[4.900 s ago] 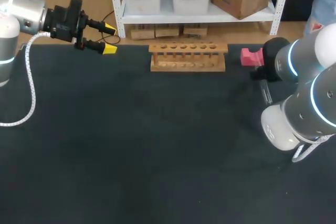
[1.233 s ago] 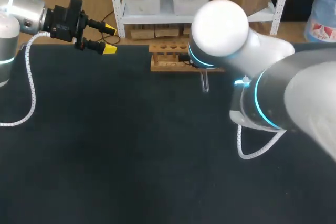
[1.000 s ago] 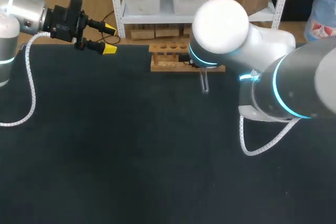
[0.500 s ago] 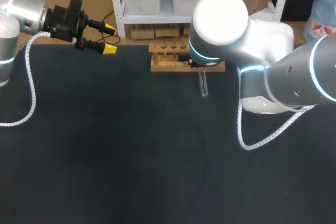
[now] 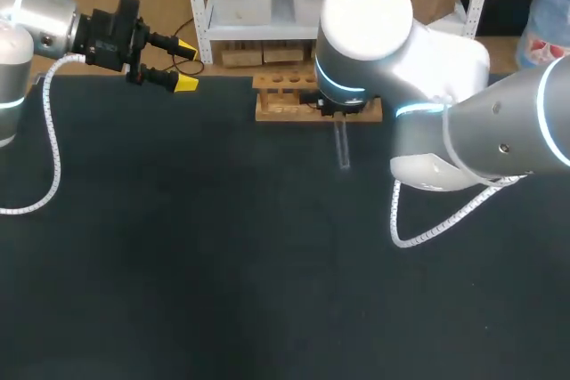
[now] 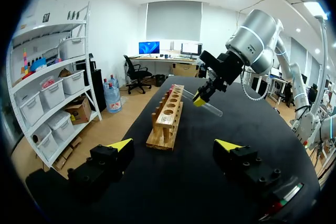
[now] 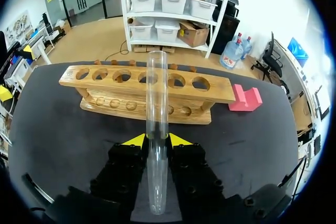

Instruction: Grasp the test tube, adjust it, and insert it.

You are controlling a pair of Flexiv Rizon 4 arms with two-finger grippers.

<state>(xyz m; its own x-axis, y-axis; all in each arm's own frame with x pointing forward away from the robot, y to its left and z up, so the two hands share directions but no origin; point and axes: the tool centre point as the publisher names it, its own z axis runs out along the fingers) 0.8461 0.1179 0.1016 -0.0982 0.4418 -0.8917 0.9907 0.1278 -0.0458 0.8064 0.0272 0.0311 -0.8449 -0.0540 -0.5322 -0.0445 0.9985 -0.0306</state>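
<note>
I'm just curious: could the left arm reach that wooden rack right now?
Probably yes: only bare table lies between the open left gripper and the rack; the right gripper holds the test tube farther along.

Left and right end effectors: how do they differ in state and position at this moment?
The left end effector is open and empty, while the right end effector is shut on the clear glass test tube. The left end effector is at the far left edge of the black table, well away from the light wooden rack; the right end effector faces that rack close up. Both have black fingers with yellow tips.
</note>
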